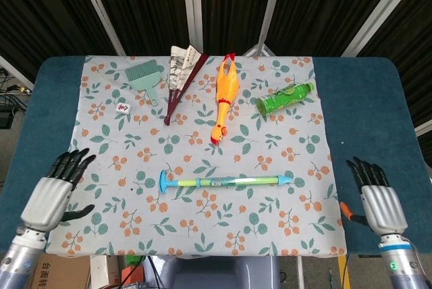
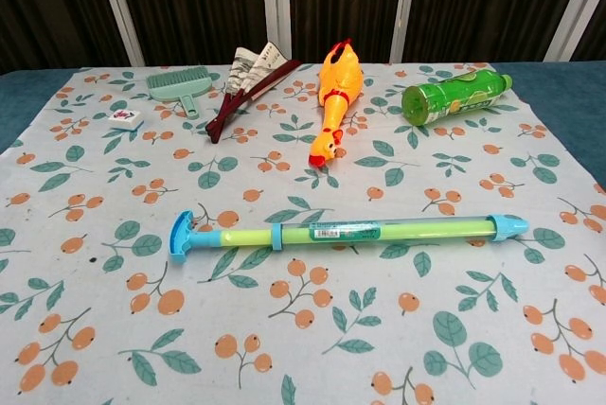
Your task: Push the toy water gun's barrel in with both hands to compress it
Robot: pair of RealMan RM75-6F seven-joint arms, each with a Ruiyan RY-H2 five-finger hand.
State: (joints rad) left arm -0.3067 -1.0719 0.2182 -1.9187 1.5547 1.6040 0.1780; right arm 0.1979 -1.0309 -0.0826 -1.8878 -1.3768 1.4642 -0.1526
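Observation:
The toy water gun [image 1: 226,181] [image 2: 346,231] is a long green tube with blue ends, lying crosswise on the leaf-print cloth, its handle end to the left and its nozzle to the right. Neither hand touches it. My left hand [image 1: 55,191] hangs open near the cloth's front left corner, far left of the handle. My right hand [image 1: 376,198] is open past the cloth's right edge, over the blue table, well right of the nozzle. The chest view shows no hand.
Behind the water gun lie a rubber chicken [image 1: 223,96] [image 2: 335,97], a green bottle [image 1: 284,98] [image 2: 453,96], a folded fan [image 1: 182,80] [image 2: 244,81], a teal brush [image 1: 144,77] [image 2: 178,83] and a small tile [image 1: 123,107] [image 2: 124,118]. Bare blue table [image 1: 378,113] flanks the cloth.

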